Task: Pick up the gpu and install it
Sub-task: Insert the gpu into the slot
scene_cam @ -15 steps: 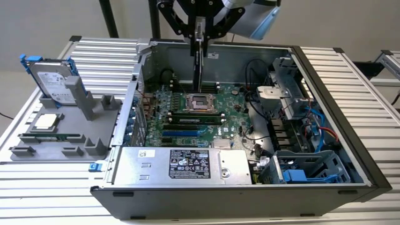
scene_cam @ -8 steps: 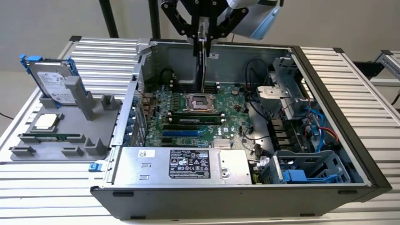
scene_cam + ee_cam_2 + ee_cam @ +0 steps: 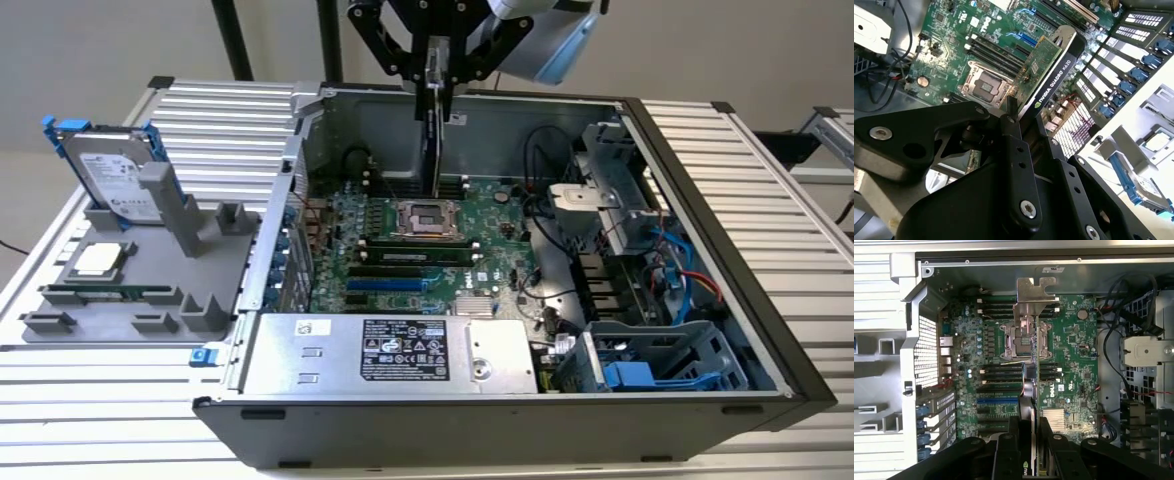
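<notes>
My gripper (image 3: 438, 88) is shut on the gpu (image 3: 434, 140), which hangs edge-down above the motherboard (image 3: 501, 255) inside the open computer case (image 3: 694, 230). In the exterior view the card's lower end is over the processor socket (image 3: 430, 215), clear of the board. The second wrist view shows the gpu (image 3: 1046, 67) with its green board and black cooler, held between the black fingers (image 3: 1013, 127). In the first wrist view the gpu (image 3: 1030, 385) is seen edge-on, its silver bracket (image 3: 1035, 292) farthest from the gripper (image 3: 1030, 437). A blue expansion slot (image 3: 999, 401) lies on the board.
A grey fixture (image 3: 134, 290) at the exterior view's left holds a silver hard drive with blue frame (image 3: 114, 175), a processor chip (image 3: 100, 258) and a memory stick (image 3: 107, 293). Inside the case are the power supply (image 3: 387, 350), a drive cage (image 3: 654, 360) and loose cables (image 3: 554, 200).
</notes>
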### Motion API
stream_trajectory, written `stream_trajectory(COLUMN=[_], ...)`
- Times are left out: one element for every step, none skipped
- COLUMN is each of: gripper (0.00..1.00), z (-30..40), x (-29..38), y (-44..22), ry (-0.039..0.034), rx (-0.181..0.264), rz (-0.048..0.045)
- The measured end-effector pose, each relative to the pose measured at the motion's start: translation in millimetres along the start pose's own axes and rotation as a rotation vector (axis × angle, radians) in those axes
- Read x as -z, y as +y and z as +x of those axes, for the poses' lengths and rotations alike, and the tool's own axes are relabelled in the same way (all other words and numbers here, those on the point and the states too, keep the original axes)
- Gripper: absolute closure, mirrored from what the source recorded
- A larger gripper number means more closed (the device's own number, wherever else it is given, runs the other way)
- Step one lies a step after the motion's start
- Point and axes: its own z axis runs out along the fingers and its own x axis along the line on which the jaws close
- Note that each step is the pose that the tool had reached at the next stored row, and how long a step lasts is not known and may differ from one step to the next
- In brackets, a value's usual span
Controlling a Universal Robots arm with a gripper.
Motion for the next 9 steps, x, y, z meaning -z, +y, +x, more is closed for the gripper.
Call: stream_trajectory(gripper=[1.00,1.00,1.00,1.00,1.00,1.00,1.00,1.00,1.00], z=[0.0,0.0,0.0,-0.1,-0.1,-0.1,-0.1,-0.1,-0.1], x=[0.0,0.0,0.0,0.0,0.0,0.0,0.0,0.0,0.0], y=[0.0,0.0,0.0,0.0,0.0,0.0,0.0,0.0,0.0], ry=[0.0000,0.0000,0.0000,0.0000,0.0000,0.0000,0.0000,0.0000,0.0000], rx=[0.000,0.000,0.000,0.000,0.000,0.000,0.000,0.000,0.000], rz=[0.0000,0.0000,0.0000,-0.0001,0.0000,0.0000,0.0000,0.0000,0.0000])
